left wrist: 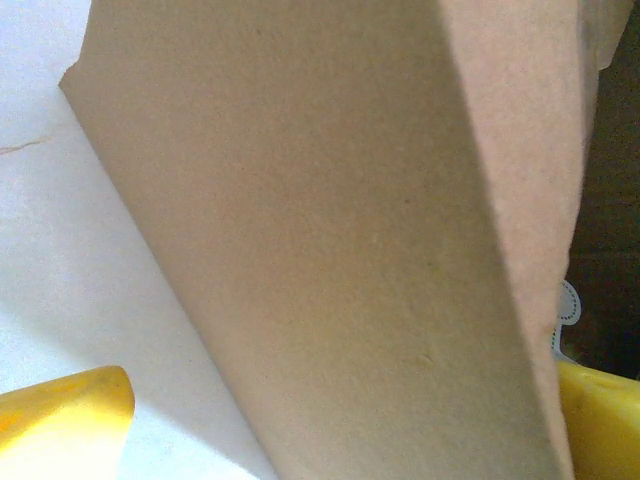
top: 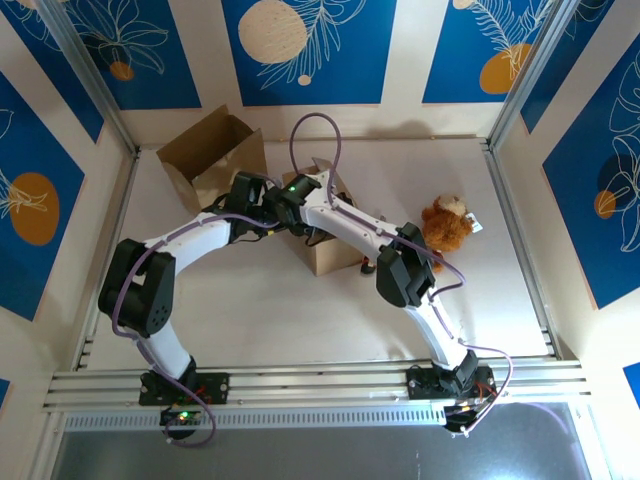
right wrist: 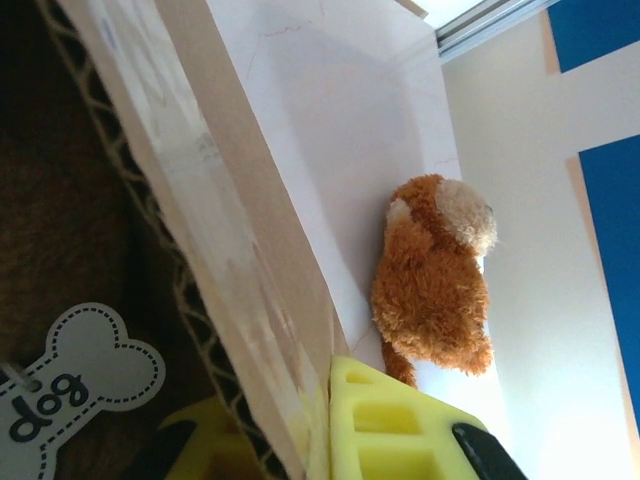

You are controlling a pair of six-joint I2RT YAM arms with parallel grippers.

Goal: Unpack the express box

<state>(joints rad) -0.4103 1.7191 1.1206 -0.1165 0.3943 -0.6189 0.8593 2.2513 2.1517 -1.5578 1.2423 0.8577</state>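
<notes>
The express box (top: 330, 255) stands mid-table, its top open and one flap raised. My right gripper (top: 312, 232) reaches down at its right edge. In the right wrist view this gripper (right wrist: 300, 420) is shut on the box wall (right wrist: 230, 260), one yellow finger (right wrist: 390, 420) outside and the other inside. A white bone-shaped tag reading "dog" (right wrist: 75, 375) lies in the dim brown interior. My left gripper (top: 283, 212) is beside the opposite edge, and in its wrist view it (left wrist: 340, 420) is open wide, with a cardboard panel (left wrist: 330, 230) between the yellow fingers (left wrist: 70, 415).
A brown plush toy (top: 447, 224) lies on the table to the right of the box, also seen past the wall as the plush (right wrist: 435, 290). A second open cardboard box (top: 212, 155) stands at the back left. Metal rails border the table.
</notes>
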